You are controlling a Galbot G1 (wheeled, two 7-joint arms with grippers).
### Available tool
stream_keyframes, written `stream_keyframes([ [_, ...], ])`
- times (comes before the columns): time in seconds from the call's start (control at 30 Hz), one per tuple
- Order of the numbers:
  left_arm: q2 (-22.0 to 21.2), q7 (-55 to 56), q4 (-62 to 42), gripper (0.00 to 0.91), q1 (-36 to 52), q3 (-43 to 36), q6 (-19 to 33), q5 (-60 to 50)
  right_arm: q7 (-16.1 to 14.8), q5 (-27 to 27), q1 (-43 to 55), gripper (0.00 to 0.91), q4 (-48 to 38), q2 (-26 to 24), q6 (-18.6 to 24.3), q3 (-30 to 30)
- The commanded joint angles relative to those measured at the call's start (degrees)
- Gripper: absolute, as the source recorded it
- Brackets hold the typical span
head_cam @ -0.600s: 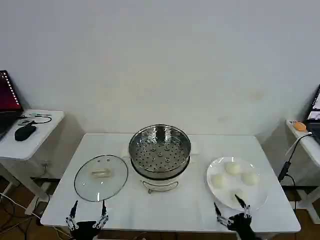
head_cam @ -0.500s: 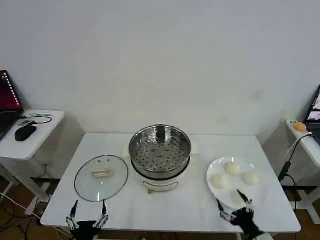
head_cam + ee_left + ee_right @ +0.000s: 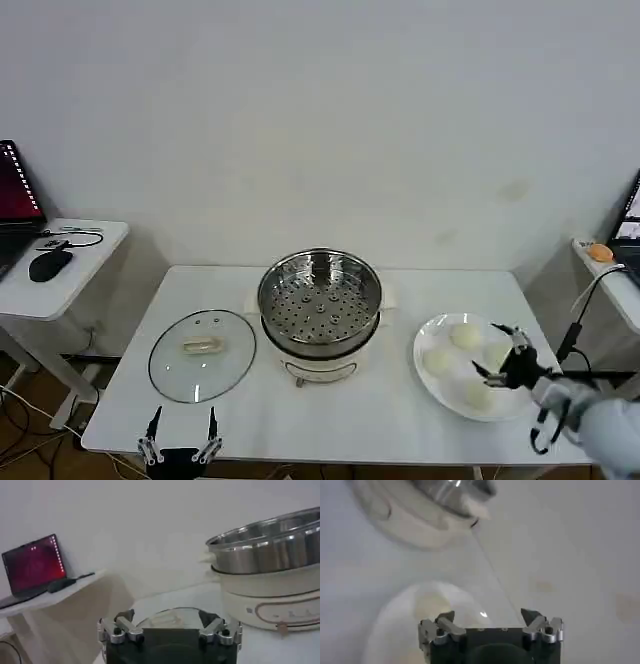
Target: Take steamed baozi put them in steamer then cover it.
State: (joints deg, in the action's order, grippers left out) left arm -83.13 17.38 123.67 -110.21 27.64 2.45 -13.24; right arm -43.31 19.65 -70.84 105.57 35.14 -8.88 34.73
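Right gripper [image 3: 502,353]: fingers spread apart, holding nothing, hovering over the plate on the side away from the steamer, well above the buns.
Left gripper [image 3: 181,435]: parked at the table's near edge, on the lid's side of the steamer, fingers spread wide (nothing between them).
Steamer [image 3: 320,297]: shiny perforated basket on a white cooker base, mid-table, with no buns inside and no lid on it.
Buns [image 3: 464,336]: four small cream-white ones lying on the plate, to the robot's right of the steamer.
Plate [image 3: 428,339]: flat, white, round, just beside the steamer's base.
Lid [image 3: 202,354]: clear glass with a pale handle, flat on the table [image 3: 380,410], just to the robot's left of the steamer.
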Motion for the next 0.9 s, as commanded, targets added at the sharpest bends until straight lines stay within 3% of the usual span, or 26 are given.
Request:
stream_keyframes([
  [0.03, -0.4, 1.1, 0.1, 0.907, 0.5, -0.1, -0.6, -0.9, -21.2, 7.5, 33.6, 0.907, -15.8, -12.0, 2.6, -24.1],
  [0.17, -0.6, 1.3, 0.6, 0.907, 0.4, 0.5, -0.8, -0.8, -23.9, 4.2, 50.4, 0.907, -25.0, -9.6, 5.1, -43.7],
  [0.3, -0.7, 1.5, 1.1, 0.907, 0.2, 1.0, -0.8, -0.8, -24.9, 1.6, 61.6, 0.907, -32.8, -4.6, 4.6, -56.6],
  [0.6, -1.2, 1.5, 1.5, 0.907, 0.8, 1.8, -1.6, -0.4, -25.3, -0.5, 68.1, 0.907, -45.2, 7.5, 3.7, -66.8],
  [0.9, -1.8, 1.4, 1.1, 0.907, 0.9, 1.7, -1.8, -0.6, -24.7, 0.8, 67.3, 0.907, -50.8, 12.6, 4.0, -68.1],
])
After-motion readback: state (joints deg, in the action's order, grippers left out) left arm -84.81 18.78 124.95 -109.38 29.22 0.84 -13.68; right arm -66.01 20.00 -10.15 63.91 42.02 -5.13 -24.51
